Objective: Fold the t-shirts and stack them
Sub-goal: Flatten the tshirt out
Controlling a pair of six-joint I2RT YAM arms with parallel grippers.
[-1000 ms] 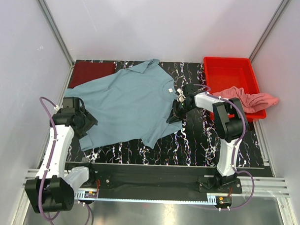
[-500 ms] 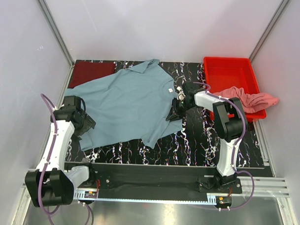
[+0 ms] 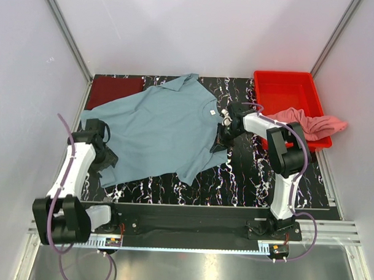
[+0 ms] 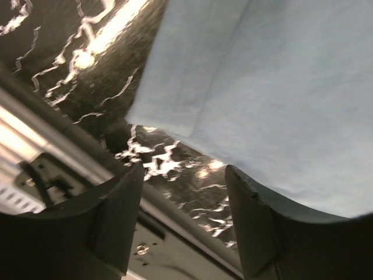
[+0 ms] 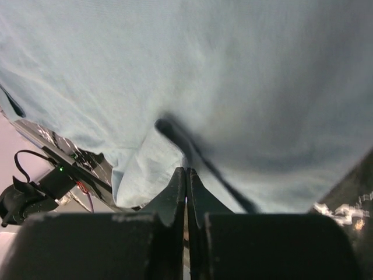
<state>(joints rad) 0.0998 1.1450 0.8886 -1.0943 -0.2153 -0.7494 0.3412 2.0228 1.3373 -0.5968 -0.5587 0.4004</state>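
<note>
Grey-blue t-shirt [image 3: 156,130] lies spread flat across the middle of the bench [image 3: 247,173]. Its long axis runs left to right, with the hem at the left end and the neck at the right. One sleeve points to the far edge and the other to the near edge.

My left hand [image 3: 106,157] hangs over the near corner of the hem. In the left wrist view that hand [image 4: 183,172] has its fingers spread with nothing between them, and the hem corner lies just beyond the tips.

Behind my left arm, the dark maroon t-shirt [image 3: 117,90] sits folded in the far left corner, touching the grey-blue one.

My right hand [image 3: 223,134] is at the neck end, on the near shoulder. Its fingers [image 5: 175,192] are pressed together, tips on puckered cloth. I cannot tell whether they pinch it.

Farther right, the salmon pink t-shirt [image 3: 313,123] drapes over the right rim of the red tray [image 3: 287,88].
</note>
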